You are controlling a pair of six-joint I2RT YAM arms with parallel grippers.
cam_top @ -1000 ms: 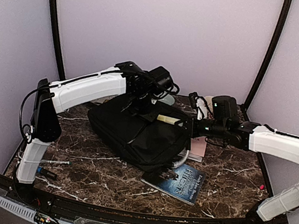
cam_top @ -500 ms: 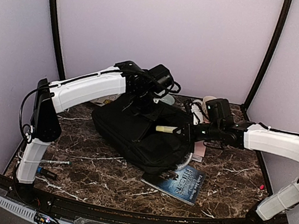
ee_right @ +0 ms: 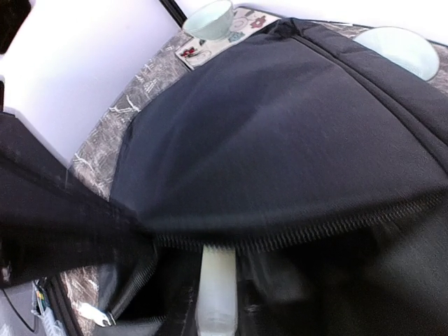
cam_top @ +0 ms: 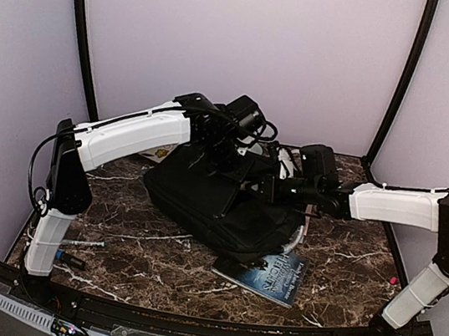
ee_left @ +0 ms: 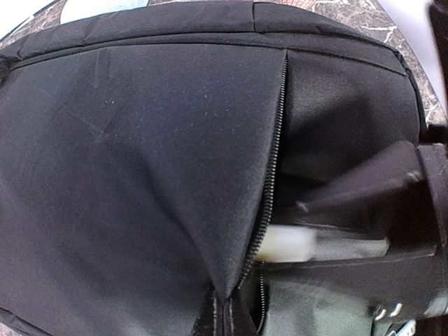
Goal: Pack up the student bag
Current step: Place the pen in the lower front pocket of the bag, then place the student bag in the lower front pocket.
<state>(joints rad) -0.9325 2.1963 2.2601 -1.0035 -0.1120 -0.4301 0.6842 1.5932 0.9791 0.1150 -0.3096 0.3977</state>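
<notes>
- Student bag (cam_top: 202, 203) is lying flat on the marble desk (cam_top: 136, 248), centre of the overhead view. A book (cam_top: 272, 275) is lying just beside its lower right corner.
- Left claw (cam_top: 232, 164) is pinching shut on the bag's fabric next to the zipper (ee_left: 269, 182). It is holding that flap up in a tent so the opening is gaping.
- Right claw (cam_top: 264, 187), right of centre, is set narrow and appears to be letting go of a pale stick (ee_left: 290, 245). The stick's tip is sitting in the mouth of the opening. Its own fingers are too dark to separate clearly in the wrist view.
- Handling judgement: the bag is soft and floppy, so it is sagging wherever it is not being held. The cloth is thin, folds easily and is not fragile.
- Best hold: the stitched seam beside the zipper, or the handle. The broad panel would likely bunch and slip.
- Risk: the flap dropping shut over the stick.
</notes>
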